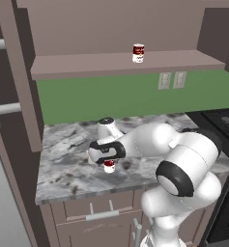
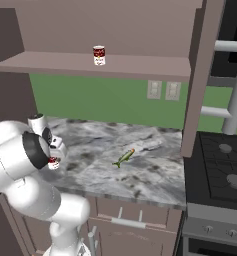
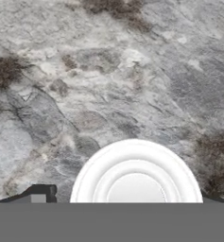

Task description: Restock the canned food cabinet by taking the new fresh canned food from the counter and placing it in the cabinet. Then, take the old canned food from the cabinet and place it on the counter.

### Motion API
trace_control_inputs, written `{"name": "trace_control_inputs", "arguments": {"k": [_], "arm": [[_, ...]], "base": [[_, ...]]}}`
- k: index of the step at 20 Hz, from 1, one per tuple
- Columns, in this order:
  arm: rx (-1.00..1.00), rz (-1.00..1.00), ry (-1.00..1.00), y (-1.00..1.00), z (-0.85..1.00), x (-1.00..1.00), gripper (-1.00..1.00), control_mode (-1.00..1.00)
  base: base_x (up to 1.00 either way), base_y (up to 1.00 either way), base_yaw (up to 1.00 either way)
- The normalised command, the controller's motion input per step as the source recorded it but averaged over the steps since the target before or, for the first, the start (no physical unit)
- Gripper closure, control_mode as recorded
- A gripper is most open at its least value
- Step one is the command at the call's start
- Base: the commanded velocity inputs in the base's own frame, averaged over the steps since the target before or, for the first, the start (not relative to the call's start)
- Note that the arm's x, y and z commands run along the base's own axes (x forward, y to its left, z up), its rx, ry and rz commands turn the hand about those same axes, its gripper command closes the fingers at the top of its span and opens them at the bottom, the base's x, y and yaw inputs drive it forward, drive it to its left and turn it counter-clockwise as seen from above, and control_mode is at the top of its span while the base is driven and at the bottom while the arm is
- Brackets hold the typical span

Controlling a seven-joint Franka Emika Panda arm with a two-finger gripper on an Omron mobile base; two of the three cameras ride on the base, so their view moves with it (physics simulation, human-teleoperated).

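A red-and-white can [image 1: 109, 167] stands upright on the marbled counter [image 1: 63, 164], near its front edge. My gripper [image 1: 108, 162] points straight down over it, open, with a finger on each side. From the hand camera the can's white lid [image 3: 136, 175] sits between the dark fingertips [image 3: 40, 193], with a small gap on the left side. From the right base camera the same can [image 2: 53, 161] peeks out beside the arm. A second red-and-white can [image 1: 138, 53] [image 2: 99, 55] stands on the shelf board of the open cabinet [image 1: 87, 65].
A small green and yellow thing [image 2: 124, 158] lies mid-counter, to the right of the arm. A black stove [image 2: 225, 170] adjoins the counter on the right. The cabinet's open door panels [image 1: 19, 72] [image 2: 195, 75] stick out on both sides. Wall outlets [image 1: 171, 80] sit under the shelf.
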Motion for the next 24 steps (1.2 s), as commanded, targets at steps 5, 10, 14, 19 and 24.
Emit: {"name": "trace_control_inputs", "arguments": {"k": [5, 10, 14, 19, 24], "arm": [[0.0, 0.0, 0.0, 0.0, 0.0, 0.0, 1.0, -1.0], [0.0, 0.0, -0.22, -0.33, 0.49, -0.34, 1.0, -1.0], [0.01, 0.01, -0.61, -0.68, 1.0, -0.64, 1.0, -1.0], [0.0, 0.05, -0.63, -0.89, 1.0, -0.45, 1.0, -1.0], [0.0, 0.1, -0.55, -1.0, 1.0, -0.05, 1.0, -1.0]], "base": [[0.0, 0.0, 0.0], [0.0, 0.0, 0.0], [0.0, 0.0, 0.0], [0.0, 0.0, 0.0], [0.0, 0.0, 0.0]]}}
